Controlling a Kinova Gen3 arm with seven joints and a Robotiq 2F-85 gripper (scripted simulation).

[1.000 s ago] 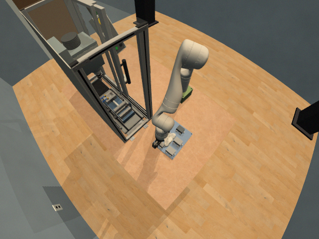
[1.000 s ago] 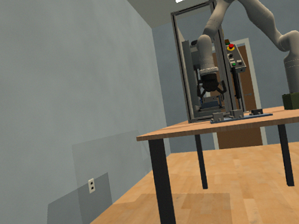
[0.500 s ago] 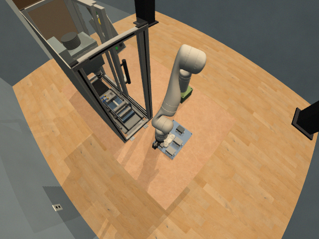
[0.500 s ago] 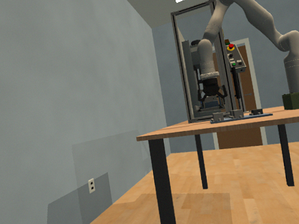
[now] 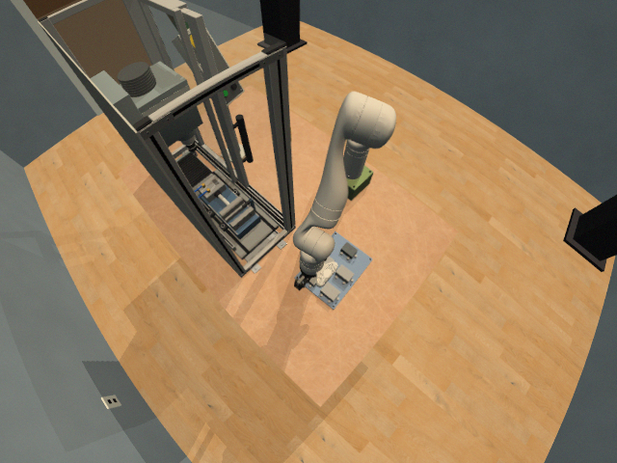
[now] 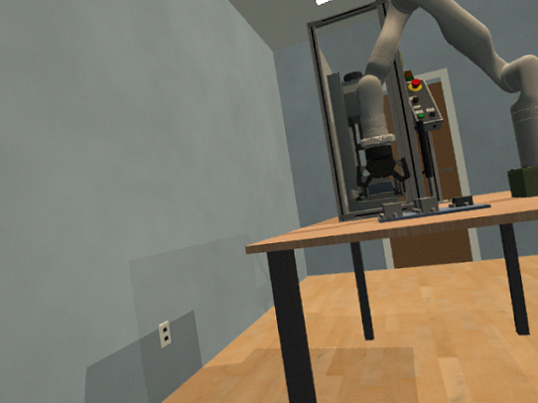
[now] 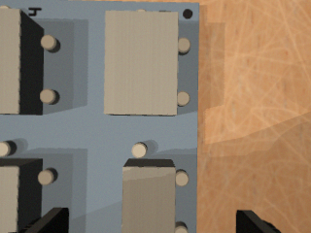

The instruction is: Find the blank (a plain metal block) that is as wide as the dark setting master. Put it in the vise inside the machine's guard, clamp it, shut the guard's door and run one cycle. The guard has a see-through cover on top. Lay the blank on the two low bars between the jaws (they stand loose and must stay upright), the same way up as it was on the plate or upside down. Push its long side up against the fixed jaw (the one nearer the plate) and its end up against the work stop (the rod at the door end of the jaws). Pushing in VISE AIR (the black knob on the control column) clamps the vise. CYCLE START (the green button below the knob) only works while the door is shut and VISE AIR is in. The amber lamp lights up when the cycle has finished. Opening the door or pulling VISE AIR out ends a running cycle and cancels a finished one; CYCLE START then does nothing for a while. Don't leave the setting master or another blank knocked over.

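Note:
The gripper (image 5: 305,283) (image 6: 384,181) (image 7: 152,222) is open and empty above the plate's machine-side corner. In the wrist view a narrow blank (image 7: 148,201) lies between the finger lines, below the fingertips. A wider blank (image 7: 141,63) (image 5: 330,291) (image 6: 393,210) is beside it; another blank (image 7: 10,63) (image 5: 343,274) (image 6: 426,205) and a fourth blank (image 7: 17,201) are to the left. The dark setting master (image 5: 348,250) (image 6: 463,201) stands on the plate (image 5: 362,259) (image 7: 97,131), outside the wrist view. The vise (image 5: 235,209) shows through the guard's open near end; no blank is distinguishable there.
The guard frame (image 5: 284,144) (image 6: 326,123) stands beside the plate. The door handle (image 5: 244,139) (image 6: 425,150) is upright at its side. The control column carries the green button (image 5: 225,93) (image 6: 420,116) and black knob (image 5: 233,86) (image 6: 431,113). Small pegs (image 7: 139,149) stand beside the blanks.

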